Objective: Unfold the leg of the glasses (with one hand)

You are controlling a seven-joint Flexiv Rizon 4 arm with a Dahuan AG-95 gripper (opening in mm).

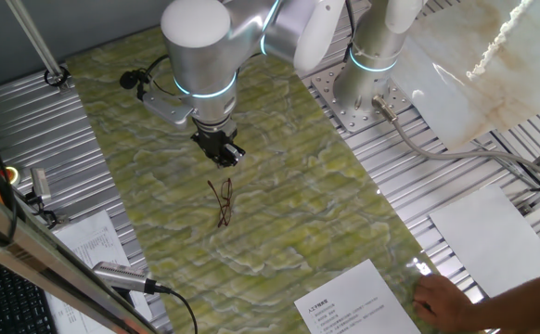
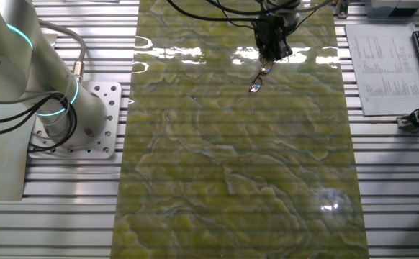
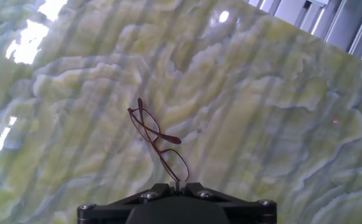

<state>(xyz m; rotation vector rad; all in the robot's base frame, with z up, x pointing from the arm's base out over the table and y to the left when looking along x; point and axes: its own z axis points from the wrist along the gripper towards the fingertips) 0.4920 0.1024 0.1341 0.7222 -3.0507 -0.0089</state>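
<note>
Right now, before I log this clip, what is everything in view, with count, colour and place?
Small wire-frame eyeglasses: one, dark reddish-brown, clear lenses, lying on the mat just beyond the gripper, legs folded.
Marbled stone-pattern mat: one, green-yellow, covering the middle of the table.
Ribbed metal table: one, silver, under and around the mat.
Printed paper sheets: at least three, white, at the table edges.
Perforated mounting plate: one, silver, under the arm's base.
Bare human hand: one, at the table's edge by a sheet.
Robot arm: one, silver-white with cyan rings.
Black two-finger gripper: one, above the mat near the glasses, holding nothing; jaw opening unclear.
</note>
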